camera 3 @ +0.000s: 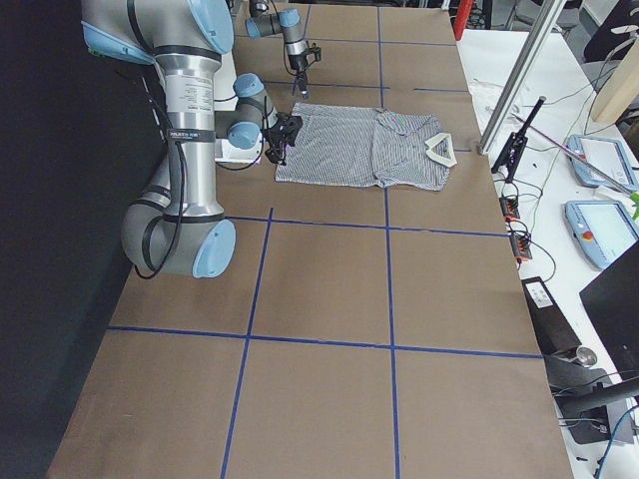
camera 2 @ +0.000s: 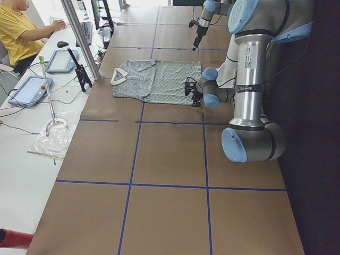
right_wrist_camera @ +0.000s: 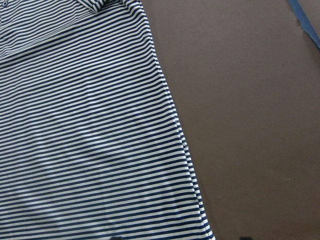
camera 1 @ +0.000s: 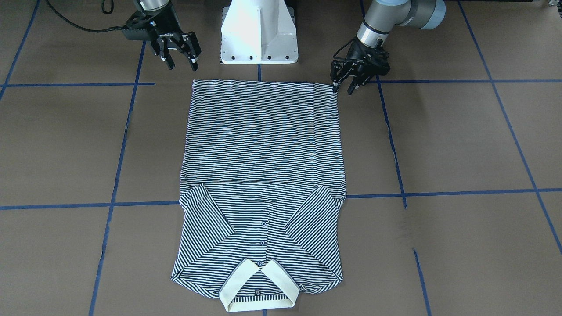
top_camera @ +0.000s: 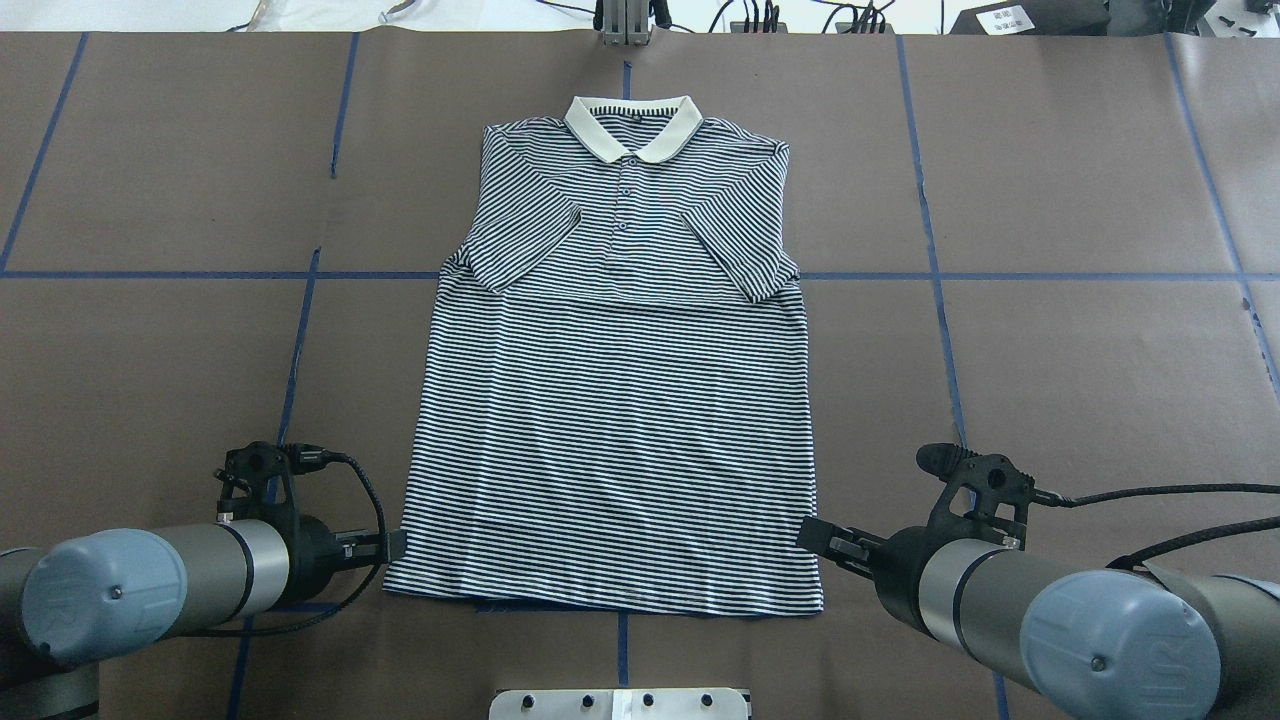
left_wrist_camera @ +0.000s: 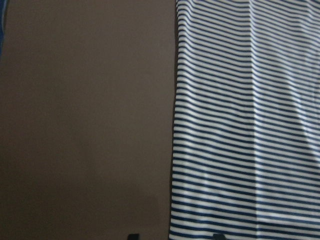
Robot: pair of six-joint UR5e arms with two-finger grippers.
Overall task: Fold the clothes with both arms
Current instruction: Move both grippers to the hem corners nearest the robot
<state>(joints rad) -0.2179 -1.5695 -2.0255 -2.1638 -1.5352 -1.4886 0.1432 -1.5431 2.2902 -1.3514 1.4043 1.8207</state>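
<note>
Striped in navy and white, the short-sleeved polo shirt lies flat on the brown paper-covered table in the front-facing view. Its sleeves are turned in, its cream collar is farthest from the robot, and its hem lies toward the white pedestal. The black two-finger left gripper sits at one hem corner with jaws apart. The black right gripper, likewise spread and empty, hangs just short of the other corner.

Overhead, both wrists flank the hem.

In the left wrist view the jaws straddle the shirt's side edge.

Pinching both corners looks like the step in hand. To do it well, bring the right gripper down level with the left and bite through both layers. Close the two together, then lift evenly so the hem travels toward the collar without skewing.
</note>
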